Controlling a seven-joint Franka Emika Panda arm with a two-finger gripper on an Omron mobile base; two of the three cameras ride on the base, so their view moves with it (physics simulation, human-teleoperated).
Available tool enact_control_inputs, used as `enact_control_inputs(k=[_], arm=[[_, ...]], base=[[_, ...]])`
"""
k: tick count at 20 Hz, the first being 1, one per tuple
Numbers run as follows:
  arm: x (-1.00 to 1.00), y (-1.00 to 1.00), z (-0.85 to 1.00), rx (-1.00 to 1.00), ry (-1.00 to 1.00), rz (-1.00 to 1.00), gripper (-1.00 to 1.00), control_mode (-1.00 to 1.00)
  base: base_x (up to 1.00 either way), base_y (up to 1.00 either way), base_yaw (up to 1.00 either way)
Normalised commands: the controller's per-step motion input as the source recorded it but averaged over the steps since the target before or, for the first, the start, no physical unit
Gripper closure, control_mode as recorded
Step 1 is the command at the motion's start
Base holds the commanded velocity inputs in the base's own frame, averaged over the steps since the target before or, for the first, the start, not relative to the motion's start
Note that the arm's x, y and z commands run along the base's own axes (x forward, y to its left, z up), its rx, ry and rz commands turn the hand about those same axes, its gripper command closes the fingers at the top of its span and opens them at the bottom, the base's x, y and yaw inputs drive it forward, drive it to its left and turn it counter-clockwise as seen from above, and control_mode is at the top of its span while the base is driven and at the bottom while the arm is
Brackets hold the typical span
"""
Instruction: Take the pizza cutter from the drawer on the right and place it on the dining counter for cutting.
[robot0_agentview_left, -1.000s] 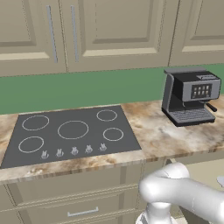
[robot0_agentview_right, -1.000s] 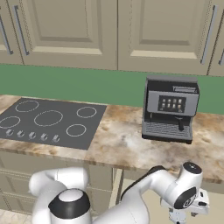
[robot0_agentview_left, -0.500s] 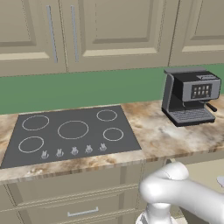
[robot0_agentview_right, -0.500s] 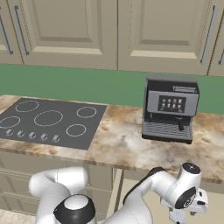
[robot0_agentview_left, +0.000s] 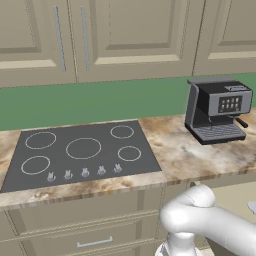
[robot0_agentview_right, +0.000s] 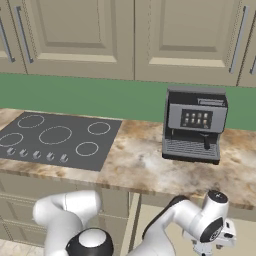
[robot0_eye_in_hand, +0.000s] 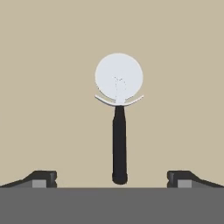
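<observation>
- Marbled tan stone desk (robot0_agentview_left: 200, 155) carries a black cooktop (robot0_agentview_left: 80, 152) and a grey coffee machine (robot0_agentview_right: 194, 125).
- Hand view: fingers (robot0_eye_in_hand: 117, 178) spread wide, holding nothing; between them lies the black-handled, silver-wheeled pizza cutter (robot0_eye_in_hand: 119, 118) on the pale-tan drawer floor (robot0_eye_in_hand: 48, 87).

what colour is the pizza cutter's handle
Black, on the slim-handled pizza cutter with round silver wheel; clearest in the hand view.

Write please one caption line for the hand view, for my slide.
Open gripper poised over the pizza cutter lying flat on the drawer floor, handle toward the camera.
</observation>
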Motion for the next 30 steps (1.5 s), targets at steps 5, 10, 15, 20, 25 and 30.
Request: enact_control_inputs(k=[5, 10, 15, 20, 25, 30], arm=[[0.00, -0.06, -0.13, 0.00, 0.00, 0.00, -1.00, -1.00], [0.00, -0.15, 0.00, 0.01, 0.00, 0.00, -1.00, -1.00], [0.00, -0.05, -0.06, 0.00, 0.00, 0.00, -1.00, -1.00], [0.03, 0.00, -0.12, 0.00, 0.00, 0.00, -1.00, -1.00], [0.01, 0.00, -0.12, 0.00, 0.00, 0.00, -1.00, -1.00], [0.00, 0.00, -0.18, 0.00, 0.00, 0.00, -1.00, -1.00]], base=[[0.00, 0.00, 0.00], [0.00, 0.00, 0.00], [0.00, 0.00, 0.00], [0.00, 0.00, 0.00], [0.00, 0.00, 0.00], [0.00, 0.00, 0.00]])
